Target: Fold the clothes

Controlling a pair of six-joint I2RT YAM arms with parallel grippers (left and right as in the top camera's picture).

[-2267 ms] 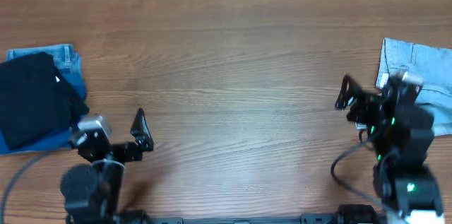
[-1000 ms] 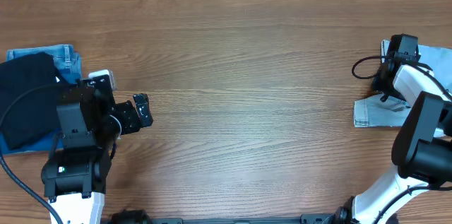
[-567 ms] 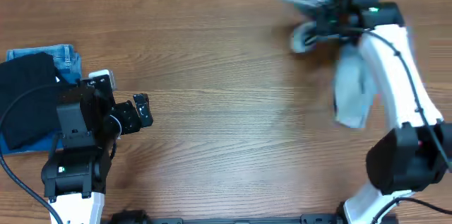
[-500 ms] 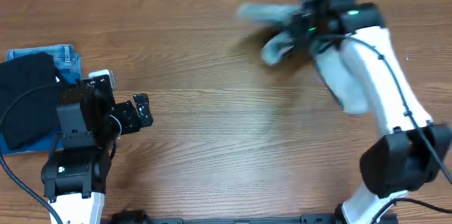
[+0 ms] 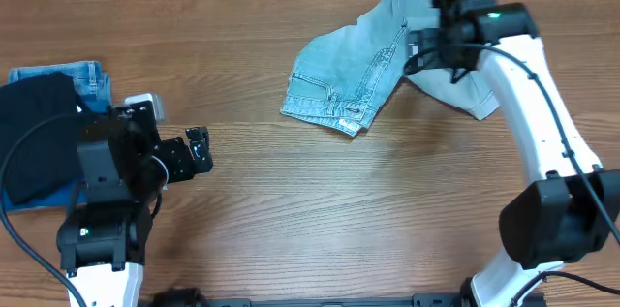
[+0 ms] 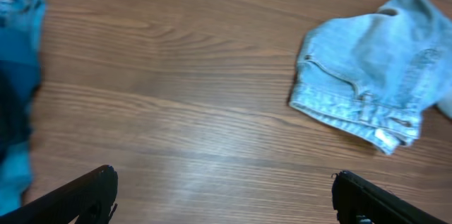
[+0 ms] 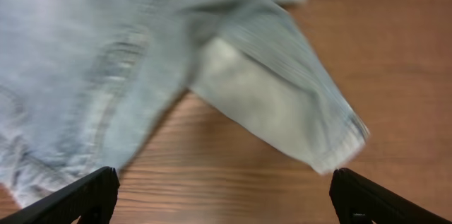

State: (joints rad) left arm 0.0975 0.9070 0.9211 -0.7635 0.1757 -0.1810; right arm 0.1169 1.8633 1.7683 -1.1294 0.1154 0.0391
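The pale light-blue denim shorts [image 5: 344, 70] lie crumpled on the far middle of the wooden table, waistband toward the front left and one leg trailing to the right. They also show in the left wrist view [image 6: 367, 90] and the right wrist view [image 7: 106, 61]. My right gripper [image 5: 423, 47] hovers over the shorts' right part. Its jaws [image 7: 222, 181] are wide open and hold nothing. My left gripper [image 5: 199, 147] is open and empty at the left, well apart from the shorts, and its jaws show in its wrist view [image 6: 222, 181].
A black garment [image 5: 39, 142] lies on darker blue folded jeans [image 5: 94, 82] at the table's left edge, beside my left arm. The jeans also show at the left edge of the left wrist view [image 6: 18, 75]. Bare wood lies between the two arms.
My right arm has swung the shorts from the table's right edge to the far middle and let them go. The left arm is moving slowly.
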